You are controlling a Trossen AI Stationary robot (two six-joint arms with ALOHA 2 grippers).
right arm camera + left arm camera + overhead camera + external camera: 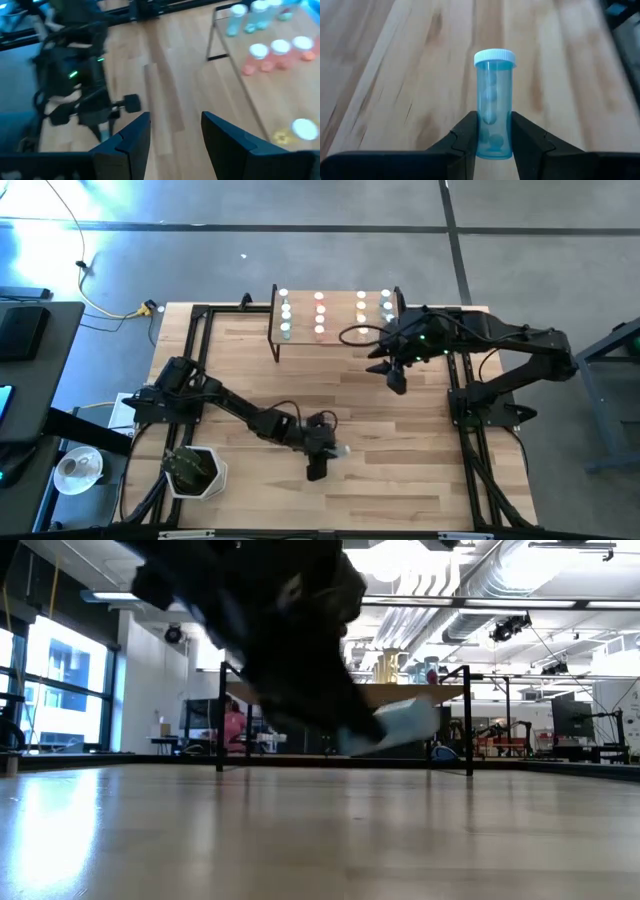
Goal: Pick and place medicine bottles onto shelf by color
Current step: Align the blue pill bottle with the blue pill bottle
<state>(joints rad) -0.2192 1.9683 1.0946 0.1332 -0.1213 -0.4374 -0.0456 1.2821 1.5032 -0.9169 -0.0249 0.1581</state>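
Left gripper (494, 142) sits over the near-centre of the light butcher-block wooden tabletop (400, 440), jaws closed snugly on the lower body of one translucent blue cylindrical medicine bottle with a white screw cap (493, 107); small pale tablets show through its wall. The low view suggests this bottle is tilted and just clear of the wood, though the arm blocks much of it, so contact cannot be ruled out. The held bottle is well apart from the small raised light-wood shelf on thin black legs (340, 315), which stands at the far edge of the table, centre. On that shelf, four rows of white-capped bottles (319, 313) already stand, running near to far: greenish-teal at the left, pink-red beside it, then two further rows to the right whose colours are hard to read from above. Right gripper (175, 135) hangs just near-right of the shelf, jaws parted and holding nothing. Judgement: sorting looks mostly done; most bottles are on the shelf and grouped by colour. No other loose bottle is evident on the tabletop, but the arms hide part of it. What seems left: carrying the blue bottle across to the shelf and standing it with its matching row.
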